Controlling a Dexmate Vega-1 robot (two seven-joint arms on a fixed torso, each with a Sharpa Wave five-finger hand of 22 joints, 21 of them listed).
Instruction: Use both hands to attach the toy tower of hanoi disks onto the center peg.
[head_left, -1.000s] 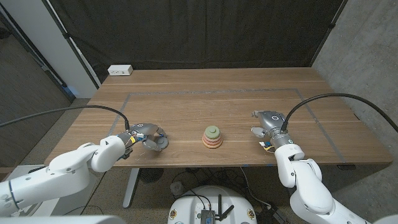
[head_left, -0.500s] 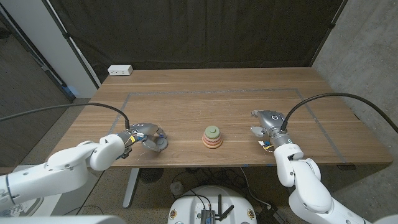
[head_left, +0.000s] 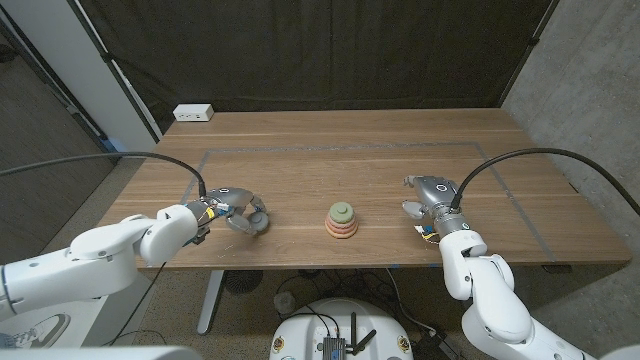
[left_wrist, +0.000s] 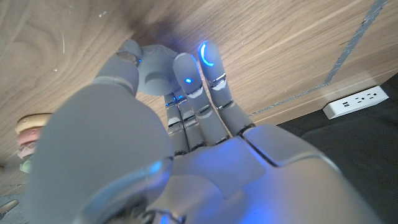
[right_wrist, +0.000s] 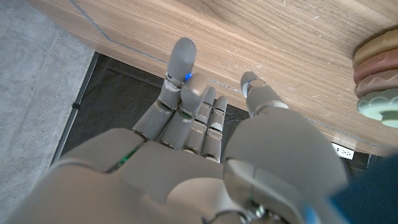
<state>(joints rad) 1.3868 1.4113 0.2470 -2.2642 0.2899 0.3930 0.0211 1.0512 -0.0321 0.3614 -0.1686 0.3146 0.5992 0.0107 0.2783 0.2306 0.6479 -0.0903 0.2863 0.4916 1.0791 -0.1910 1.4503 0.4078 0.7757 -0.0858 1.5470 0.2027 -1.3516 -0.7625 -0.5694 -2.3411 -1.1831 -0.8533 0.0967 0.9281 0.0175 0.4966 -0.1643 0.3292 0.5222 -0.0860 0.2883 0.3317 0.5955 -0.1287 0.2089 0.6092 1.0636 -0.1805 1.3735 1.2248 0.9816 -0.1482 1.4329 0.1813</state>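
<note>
A short stack of disks (head_left: 341, 221) sits on the center peg near the middle of the table's front edge, green on top of pink and orange rings. To its left, my left hand (head_left: 232, 210) pinches a grey-blue disk (head_left: 256, 223) between thumb and fingers just above the wood. In the left wrist view the same disk (left_wrist: 155, 70) shows between the fingertips, with the stack (left_wrist: 26, 135) off to the side. My right hand (head_left: 428, 204) waits right of the stack, fingers apart and holding nothing; the right wrist view shows its spread fingers (right_wrist: 179, 74) and the stack (right_wrist: 377, 67) beyond.
A white power strip (head_left: 193, 113) lies at the table's far left corner and also appears as a power strip (left_wrist: 356, 102) in the left wrist view. Grey tape lines (head_left: 340, 148) mark a rectangle on the wood. Black cables arc from both wrists.
My left hand has lifted slightly and drawn away from the front edge, carrying the grey-blue disk with it. The right hand and the stack stay put.
</note>
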